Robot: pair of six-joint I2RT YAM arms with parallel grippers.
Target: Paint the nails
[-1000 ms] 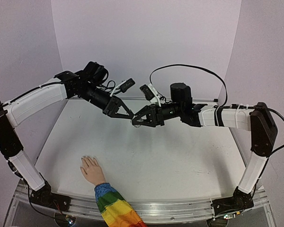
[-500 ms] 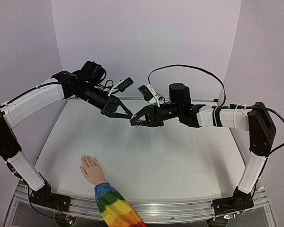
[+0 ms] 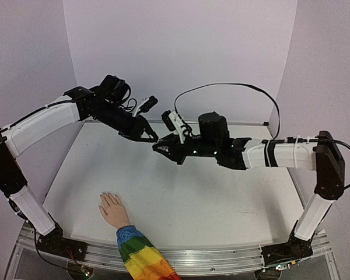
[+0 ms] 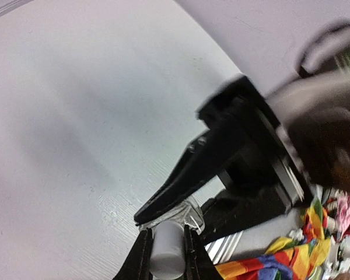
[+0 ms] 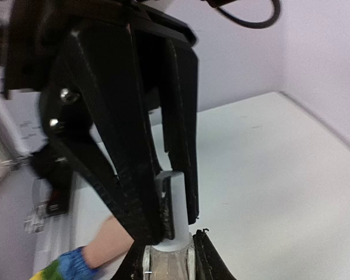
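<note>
The mannequin hand [image 3: 112, 209] lies palm down near the table's front left, with its rainbow sleeve [image 3: 141, 257] running off the front edge. Its pale nails [image 3: 108, 195] point toward the back of the table. Both grippers meet in the air above the table's middle. My left gripper [image 3: 152, 139] [image 4: 166, 231] is shut on the white cap [image 4: 165, 254] [image 5: 179, 204] of a small clear bottle [image 4: 191, 214] [image 5: 166, 263]. My right gripper [image 3: 158, 147] [image 5: 169, 245] is shut on the bottle's glass body. In the top view the bottle is hidden between the fingers.
The white table [image 3: 221, 198] is walled by pale panels at the back and sides. A black cable [image 3: 233, 86] loops above the right arm. A metal rail [image 3: 210, 256] runs along the front edge between the arm bases.
The right gripper has closed on the bottle. Both grippers, still joined at the bottle, have shifted a little left and back, and the right wrist has rolled.
</note>
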